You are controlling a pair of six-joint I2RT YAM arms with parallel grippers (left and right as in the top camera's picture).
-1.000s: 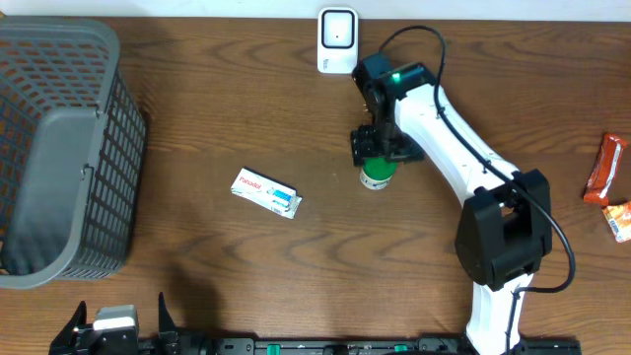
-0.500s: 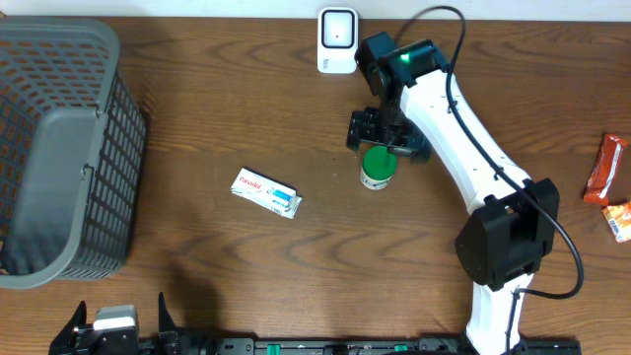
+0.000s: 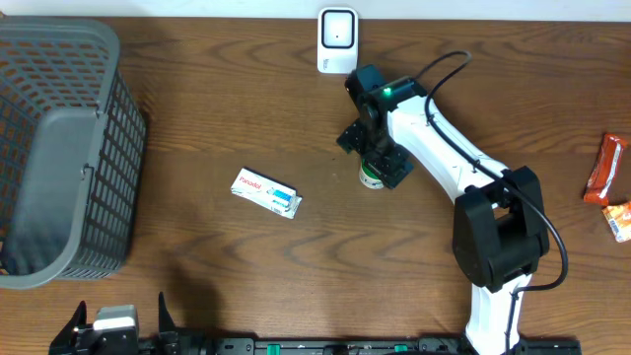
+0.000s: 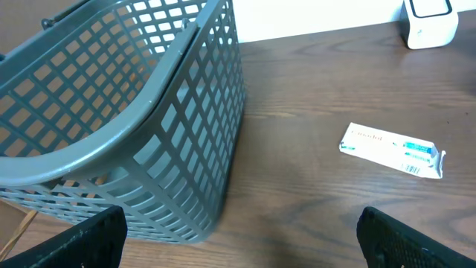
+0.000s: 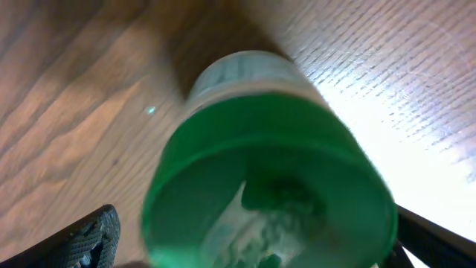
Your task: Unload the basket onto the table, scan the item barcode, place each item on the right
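While the right gripper (image 3: 373, 156) is held directly above the green-capped bottle (image 3: 370, 178), its jaws are spread wide to either side of the cap and nothing is grasped. Whether a finger touches the bottle cannot be told, because the wrist view is blurred. The bottle, taken to be the item to be scanned, stands upright on the table just in front of the white scanner (image 3: 337, 39) and slightly to its right. The left gripper (image 4: 245, 240) is parked with its jaws apart and empty, well in front of the scanner and far to its left. A medicine box (image 3: 266, 193) lies in front and to the left of the scanner, a grey basket (image 3: 126, 148) far to its left, and snack bars (image 3: 606, 168) far to its right. No barcode is visible on the bottle. If the jaws are closed off-centre, the round bottle could be tipped and set rolling. If it is gripped at the cap alone, it could slip or swing, and the label might be presented facing away from the scanner.
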